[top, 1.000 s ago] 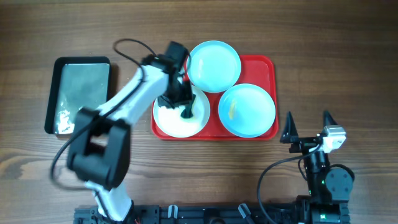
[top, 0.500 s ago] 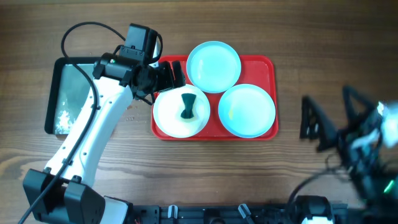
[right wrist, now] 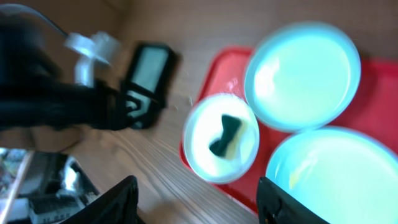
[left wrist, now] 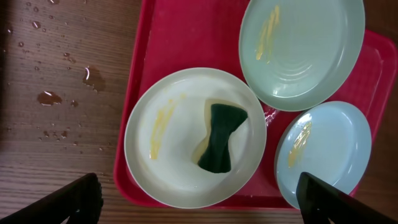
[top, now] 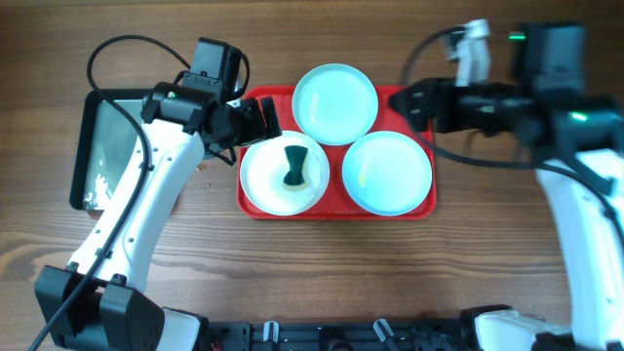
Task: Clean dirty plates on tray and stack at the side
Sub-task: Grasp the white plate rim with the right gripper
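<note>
On the red tray (top: 409,210) lie three plates. The white plate (top: 268,185) at its front left carries a dark green sponge (top: 292,166) and a yellow smear. Two turquoise plates (top: 334,102) (top: 387,173) also show yellow streaks. My left gripper (top: 257,120) hovers open over the tray's back left edge, clear of the sponge. In the left wrist view the white plate (left wrist: 174,155) and sponge (left wrist: 221,137) lie ahead of the open left gripper (left wrist: 199,183). My right gripper (top: 417,104) hangs open over the tray's back right corner; its blurred view looks down on all three plates, with nothing between its jaws (right wrist: 198,186).
A dark metal pan (top: 122,136) with white foam in its front corner stands left of the tray. Water drops (left wrist: 50,96) dot the wood beside the tray. The left arm's cable loops over the pan.
My left gripper let go of the sponge on the white plate and drew back to the left. The right arm swung from the front right up to the tray's back right corner.
</note>
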`<state>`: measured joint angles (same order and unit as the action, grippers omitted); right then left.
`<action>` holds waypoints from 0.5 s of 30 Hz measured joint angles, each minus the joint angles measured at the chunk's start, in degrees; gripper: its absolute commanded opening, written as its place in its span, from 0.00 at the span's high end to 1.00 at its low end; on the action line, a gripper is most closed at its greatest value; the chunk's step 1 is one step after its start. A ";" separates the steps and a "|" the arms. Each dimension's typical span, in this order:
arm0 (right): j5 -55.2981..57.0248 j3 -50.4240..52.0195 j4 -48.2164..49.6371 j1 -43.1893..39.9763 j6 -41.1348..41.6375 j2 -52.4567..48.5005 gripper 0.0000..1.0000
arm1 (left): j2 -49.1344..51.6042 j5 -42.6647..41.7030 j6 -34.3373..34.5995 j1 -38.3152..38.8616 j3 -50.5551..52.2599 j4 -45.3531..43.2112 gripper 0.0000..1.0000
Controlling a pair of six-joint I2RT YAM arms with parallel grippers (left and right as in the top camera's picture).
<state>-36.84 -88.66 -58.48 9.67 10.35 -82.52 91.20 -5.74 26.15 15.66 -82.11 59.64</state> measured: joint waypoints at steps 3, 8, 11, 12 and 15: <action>11.19 0.00 2.19 7.65 7.63 -5.01 0.30 | 0.00 0.39 -0.04 0.00 0.02 -0.04 0.17; 20.46 -0.02 6.58 14.36 11.67 -17.00 0.63 | 0.00 1.46 -0.07 0.00 0.20 0.00 0.10; 20.98 0.02 6.73 17.38 10.58 -26.97 0.66 | 0.00 1.62 -0.07 0.02 0.28 0.22 0.09; 21.00 0.04 6.75 17.64 10.27 -28.55 0.67 | 0.00 1.64 -0.09 0.00 0.28 0.20 0.09; 19.93 0.11 6.93 17.59 7.48 -31.52 0.67 | 0.02 1.62 -0.09 0.00 0.28 0.17 0.09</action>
<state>-16.91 -88.55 -51.55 27.27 17.82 -114.04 91.22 -4.12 26.06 15.66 -81.82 59.81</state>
